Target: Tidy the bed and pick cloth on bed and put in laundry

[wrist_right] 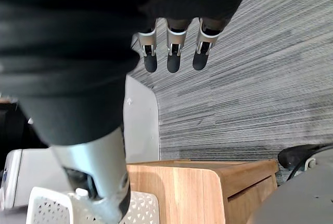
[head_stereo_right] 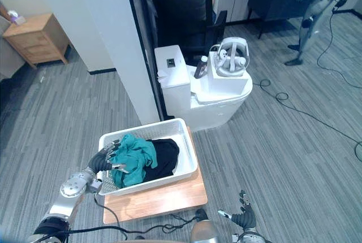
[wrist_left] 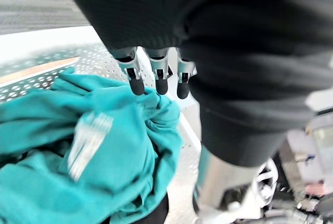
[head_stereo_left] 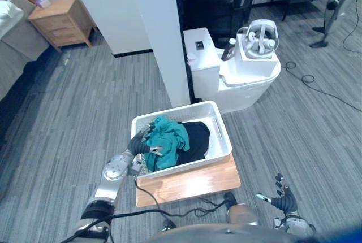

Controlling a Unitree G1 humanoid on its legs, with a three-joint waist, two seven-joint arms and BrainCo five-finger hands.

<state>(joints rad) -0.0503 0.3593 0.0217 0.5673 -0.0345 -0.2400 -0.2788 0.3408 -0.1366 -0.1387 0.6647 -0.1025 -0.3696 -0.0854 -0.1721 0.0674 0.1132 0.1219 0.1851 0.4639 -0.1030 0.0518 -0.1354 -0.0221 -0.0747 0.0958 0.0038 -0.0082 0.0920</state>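
A teal cloth (head_stereo_left: 168, 139) lies bunched in the white perforated laundry basket (head_stereo_left: 218, 120), on top of a black cloth (head_stereo_left: 197, 137). My left hand (head_stereo_left: 141, 141) hovers over the basket's left side with its fingers (wrist_left: 136, 82) straight just above the teal cloth (wrist_left: 88, 151), holding nothing. My right hand (head_stereo_left: 284, 200) hangs low at the right over the carpet, fingers (wrist_right: 171, 61) spread and relaxed, empty.
The basket sits on a low wooden stand (head_stereo_left: 192, 183). Behind it rise a white pillar (head_stereo_left: 161, 28) and a white toilet (head_stereo_left: 237, 79) with a headset on top. A wooden nightstand (head_stereo_left: 59, 21) and the bed's edge (head_stereo_left: 11, 34) are far left.
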